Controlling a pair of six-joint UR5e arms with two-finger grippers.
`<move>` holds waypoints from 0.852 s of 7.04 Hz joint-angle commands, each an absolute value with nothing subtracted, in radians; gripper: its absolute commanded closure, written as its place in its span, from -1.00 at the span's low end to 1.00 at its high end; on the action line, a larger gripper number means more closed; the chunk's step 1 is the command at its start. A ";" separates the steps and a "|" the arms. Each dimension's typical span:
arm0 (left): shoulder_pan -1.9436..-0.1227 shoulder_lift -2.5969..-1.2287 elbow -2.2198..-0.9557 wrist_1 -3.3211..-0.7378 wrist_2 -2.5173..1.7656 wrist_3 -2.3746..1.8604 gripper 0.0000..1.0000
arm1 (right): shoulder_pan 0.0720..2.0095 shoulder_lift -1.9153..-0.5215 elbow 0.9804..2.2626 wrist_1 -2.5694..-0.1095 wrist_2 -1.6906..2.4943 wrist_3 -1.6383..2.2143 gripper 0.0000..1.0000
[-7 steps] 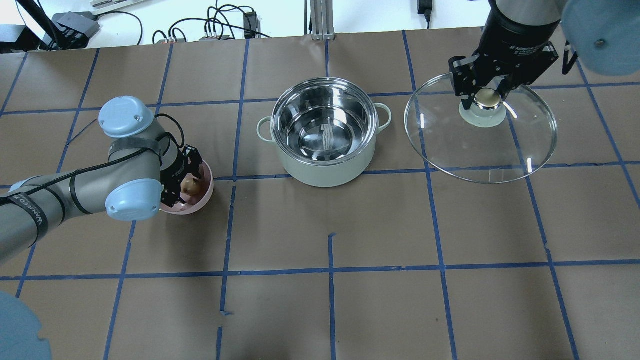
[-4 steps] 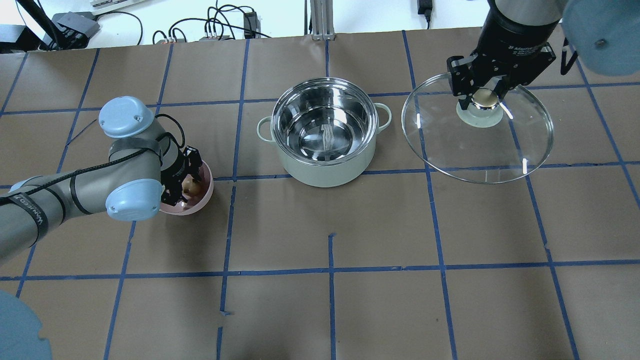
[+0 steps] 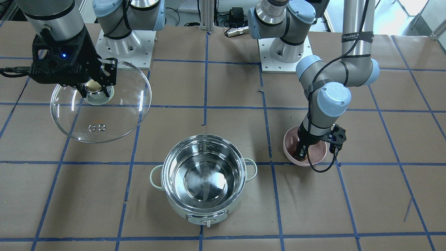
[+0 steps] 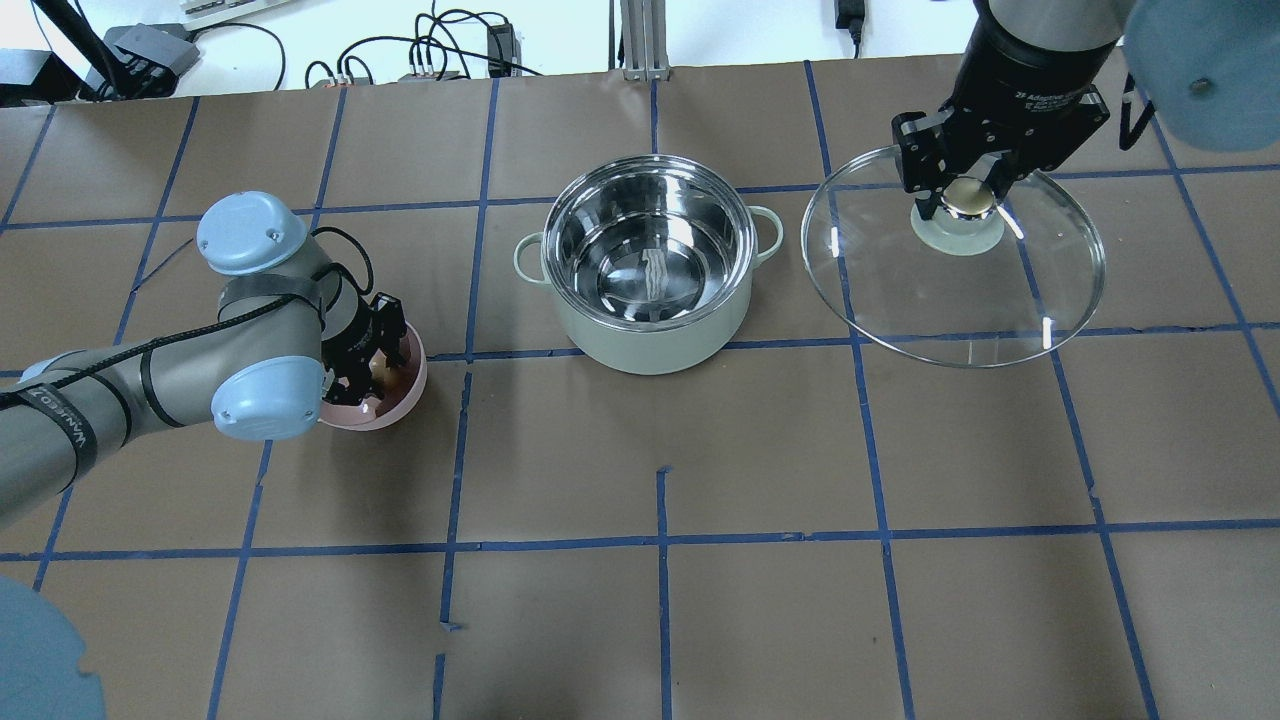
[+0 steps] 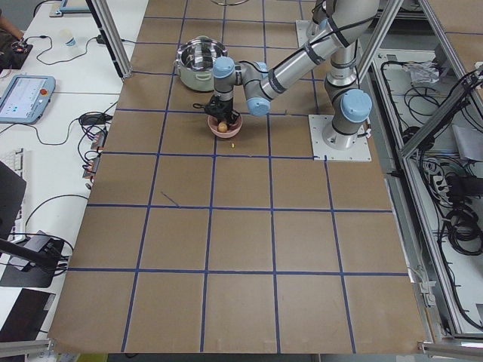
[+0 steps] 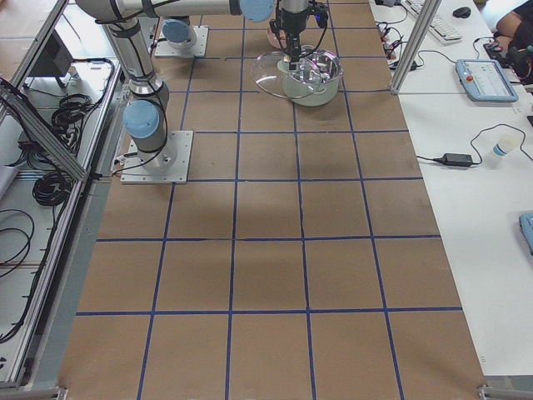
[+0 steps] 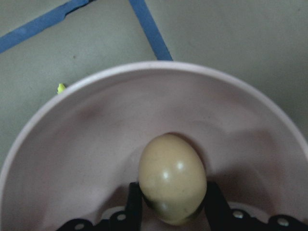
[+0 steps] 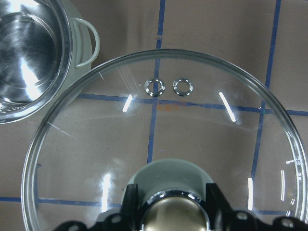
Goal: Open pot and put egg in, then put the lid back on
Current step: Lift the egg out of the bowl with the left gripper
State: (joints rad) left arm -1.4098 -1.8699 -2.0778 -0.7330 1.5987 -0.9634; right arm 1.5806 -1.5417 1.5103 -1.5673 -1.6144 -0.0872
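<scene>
Left fingers (image 7: 134,206) pinch the egg (image 7: 172,179) in a pink bowl (image 7: 86,134); right fingers (image 8: 129,202) hold the lid (image 8: 192,120). Best lifted gently, straight up.

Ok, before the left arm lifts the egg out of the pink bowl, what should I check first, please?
1. Pot open and empty inside: ok.
2. Right gripper shut on the lid, holding it beside the pot, off the opening: ok.
3. Left gripper fingers against both sides of the egg: ok.
4. Grip firm enough for the lift: cannot tell.
5. No crack visible on the egg: ok.
6. Egg is low inside the pink bowl, so lift straight up: ok.
</scene>
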 commanded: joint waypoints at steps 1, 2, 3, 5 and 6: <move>-1.410 -1.870 -2.068 -0.733 1.600 -0.960 0.28 | 1.582 -1.542 1.511 -1.568 -1.614 -0.089 1.00; -1.410 -1.870 -2.056 -0.736 1.600 -0.960 0.28 | 1.582 -1.542 1.511 -1.566 -1.614 -0.089 1.00; -1.410 -1.870 -2.051 -0.738 1.600 -0.960 0.28 | 1.580 -1.542 1.512 -1.566 -1.597 -0.090 1.00; -1.411 -1.865 -2.017 -0.745 1.598 -0.959 0.29 | 1.580 -1.542 1.513 -1.566 -1.592 -0.092 1.00; -1.413 -1.853 -1.966 -0.835 1.598 -0.960 0.30 | 1.582 -1.542 1.511 -1.559 -1.591 -0.091 1.00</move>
State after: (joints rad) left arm -1.4112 -1.8638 -2.0160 -0.7627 1.5989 -0.9592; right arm 1.5803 -1.5416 1.5122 -1.5642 -1.5931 -0.0915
